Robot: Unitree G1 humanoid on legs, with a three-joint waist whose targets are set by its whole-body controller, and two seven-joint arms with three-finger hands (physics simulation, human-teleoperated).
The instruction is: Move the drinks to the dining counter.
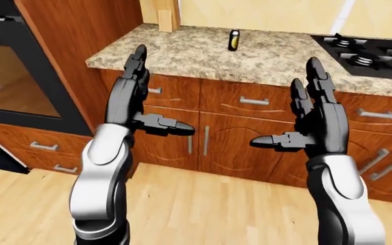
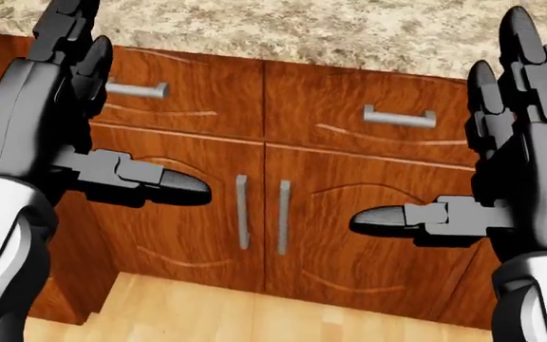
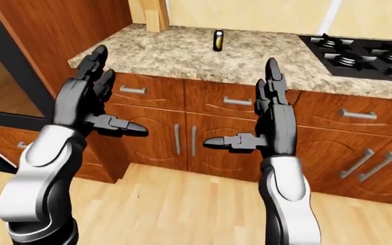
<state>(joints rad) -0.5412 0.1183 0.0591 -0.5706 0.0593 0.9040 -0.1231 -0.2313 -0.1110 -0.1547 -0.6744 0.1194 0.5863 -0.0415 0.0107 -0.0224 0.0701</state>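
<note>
A small dark drink bottle [image 1: 233, 40] with a yellow label stands upright on the speckled granite counter [image 1: 182, 51], towards its far side. It is outside the head view. Both hands are raised well short of the counter, palms facing each other, with the bottle above and between them in the picture. My left hand [image 1: 156, 97] is open, fingers up and thumb pointing right. My right hand [image 1: 288, 109] is also open, thumb pointing left. Neither hand holds anything.
A black gas stove [image 1: 370, 51] is set into the counter on the right. A dark oven [image 1: 12, 76] sits in a tall wooden unit on the left. A wooden block [image 1: 167, 15] stands by the wall. Cabinet doors [image 2: 254, 214] with metal handles lie beneath, over a wood floor [image 1: 203, 204].
</note>
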